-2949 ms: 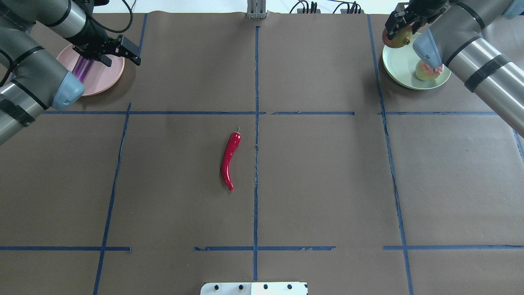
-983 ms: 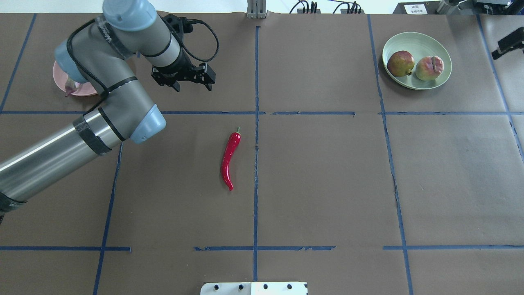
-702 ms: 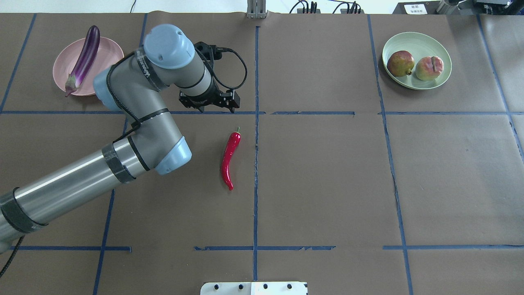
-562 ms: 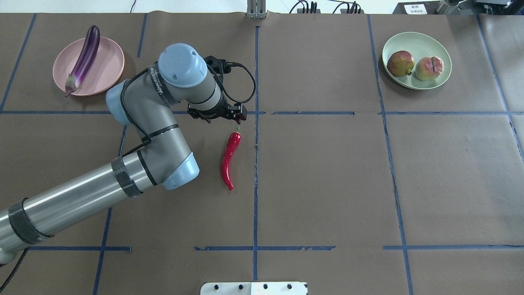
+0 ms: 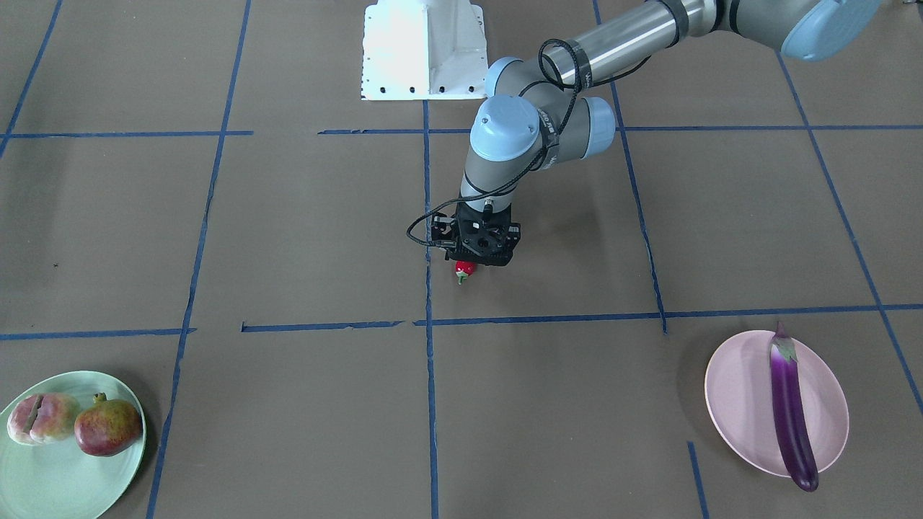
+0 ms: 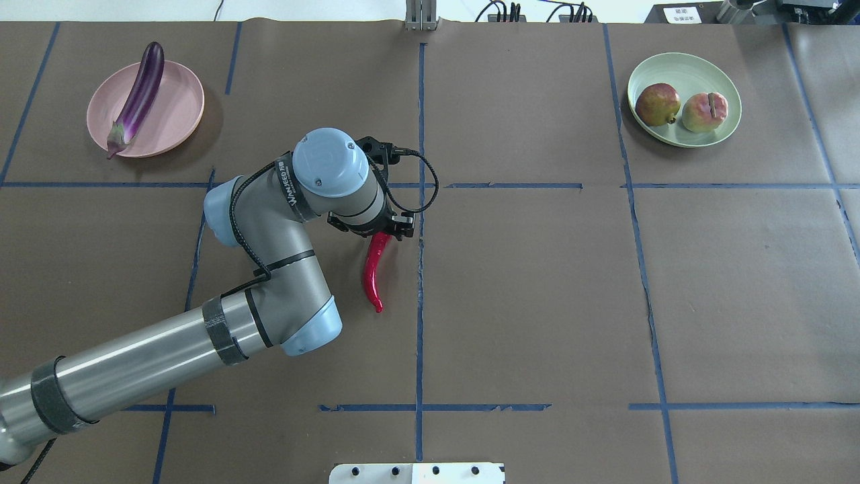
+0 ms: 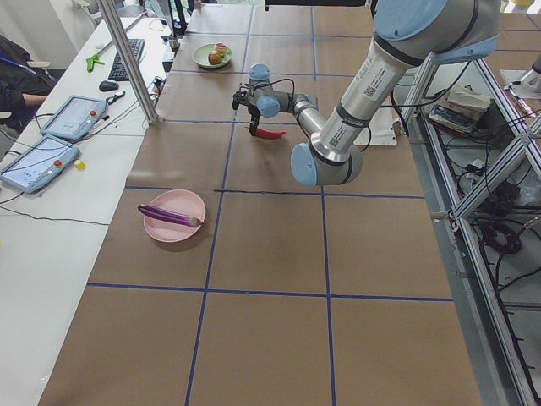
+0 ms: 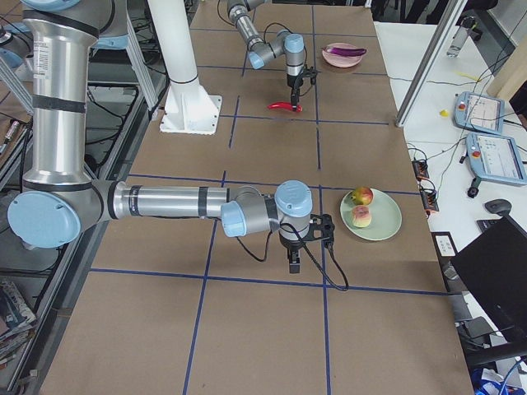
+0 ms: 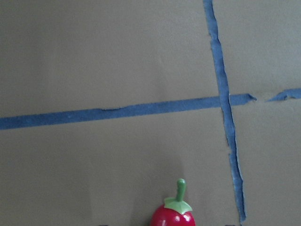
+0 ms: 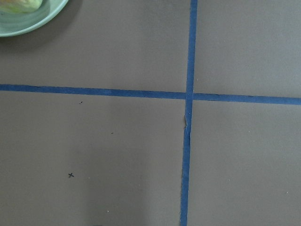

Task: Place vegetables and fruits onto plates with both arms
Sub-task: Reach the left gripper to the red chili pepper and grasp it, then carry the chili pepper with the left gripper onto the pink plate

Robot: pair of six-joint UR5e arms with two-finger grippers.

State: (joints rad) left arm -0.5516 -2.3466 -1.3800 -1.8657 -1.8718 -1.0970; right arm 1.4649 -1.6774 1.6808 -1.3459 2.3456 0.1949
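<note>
Left gripper (image 6: 375, 235) over the chili (image 6: 371, 275)
Fingers spread wide either side of its stem end; right gripper (image 8: 294, 265), honestly can't tell.

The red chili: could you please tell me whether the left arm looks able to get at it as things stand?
Probably yes. The left end effector hangs directly over the stem end of the chili, and the table around it shows nothing in the way.

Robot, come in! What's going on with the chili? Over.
Left gripper low over chili stem end, grip unclear. Right gripper near green plate, state unclear. Nothing lies between chili and pink plate.
</note>
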